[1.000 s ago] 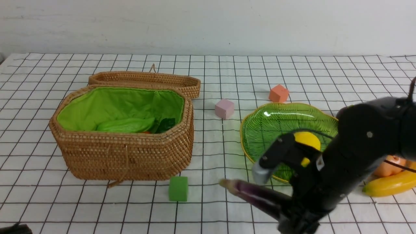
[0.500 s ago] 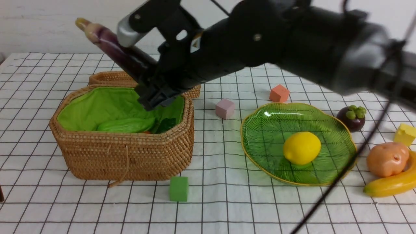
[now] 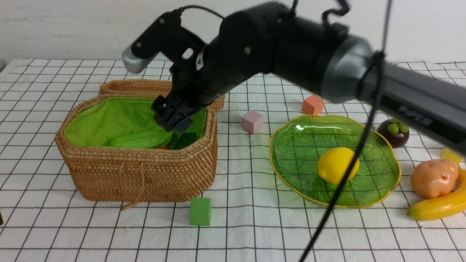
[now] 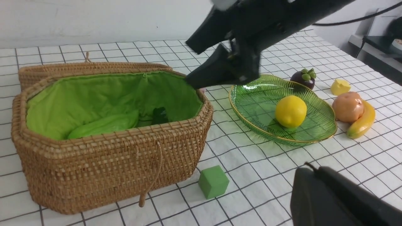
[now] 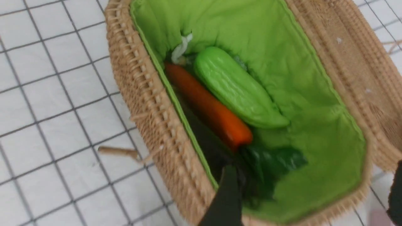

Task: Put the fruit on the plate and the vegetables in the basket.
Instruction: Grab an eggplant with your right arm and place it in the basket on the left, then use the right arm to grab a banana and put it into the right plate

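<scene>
Now empty, the right gripper (image 3: 171,118) hangs over the basket (image 3: 138,174) at centre left of the front view, its jaws spread apart and holding nothing. The eggplant (image 5: 204,141), clamped there half a second ago and angled up above the basket, has left the grip. It is most likely the dark shape lying along the basket's wall beside the carrot (image 5: 210,113) and the cucumber (image 5: 235,91) in the right wrist view, though blur keeps that from being certain. If so, four of the five vegetables are inside. The potato (image 3: 433,178) is out on the table (image 3: 91,233) at the far right of the front view, just beside the banana (image 3: 437,207), with the mangosteen (image 3: 395,131) farther back. Only the lemon (image 3: 336,164) sits on the plate (image 3: 291,145), right of centre. The left gripper (image 4: 317,188), a dark mass at the lower right of the left wrist view, is closed and idle. By this reading, one vegetable and two fruits remain to be sorted.
</scene>
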Tool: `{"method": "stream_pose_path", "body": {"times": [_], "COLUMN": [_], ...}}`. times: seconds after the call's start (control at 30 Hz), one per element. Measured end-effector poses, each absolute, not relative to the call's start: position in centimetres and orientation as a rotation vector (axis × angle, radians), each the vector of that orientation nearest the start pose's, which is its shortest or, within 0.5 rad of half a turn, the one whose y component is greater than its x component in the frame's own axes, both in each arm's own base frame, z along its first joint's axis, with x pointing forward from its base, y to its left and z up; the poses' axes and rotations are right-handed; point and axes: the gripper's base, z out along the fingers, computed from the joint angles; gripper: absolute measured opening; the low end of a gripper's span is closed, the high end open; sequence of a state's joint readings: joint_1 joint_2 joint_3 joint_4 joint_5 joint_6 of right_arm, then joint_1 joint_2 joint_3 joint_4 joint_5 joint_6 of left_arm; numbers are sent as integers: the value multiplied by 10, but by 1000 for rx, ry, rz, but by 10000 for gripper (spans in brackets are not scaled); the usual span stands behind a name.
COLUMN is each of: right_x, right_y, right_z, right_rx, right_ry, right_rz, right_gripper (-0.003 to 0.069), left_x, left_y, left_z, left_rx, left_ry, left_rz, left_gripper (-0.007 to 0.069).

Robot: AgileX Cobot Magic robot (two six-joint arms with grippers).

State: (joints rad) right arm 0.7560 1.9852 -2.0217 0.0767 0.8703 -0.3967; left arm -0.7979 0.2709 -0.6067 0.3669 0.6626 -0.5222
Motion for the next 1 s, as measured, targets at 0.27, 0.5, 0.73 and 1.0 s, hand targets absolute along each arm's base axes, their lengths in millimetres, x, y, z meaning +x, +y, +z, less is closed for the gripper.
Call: {"method": "stream_pose_path", "body": {"times": [0.27,0.5,0.73,1.0], "right_x": [292,271,272,309], "right_y": [224,105,-4,-80], "right_z": [433,400,302,242], "right_rx": [-933,-331,415,856], "right_ry": [2256,2572,2798,2635], "right_rz": [70,-26,-41,147], "right_gripper": [230,-4,135,448], "left_x": [43,36,32,31], "left_y": [-21,-31,-35,-35], "left_z": [340,342,341,340], "left_rx": [366,489,556,562], "left_ry": [1776,1742,1735,1748], "left_rz": [-590,-691,-727,-733], "left_gripper": [-12,-11,-9,-5]}}
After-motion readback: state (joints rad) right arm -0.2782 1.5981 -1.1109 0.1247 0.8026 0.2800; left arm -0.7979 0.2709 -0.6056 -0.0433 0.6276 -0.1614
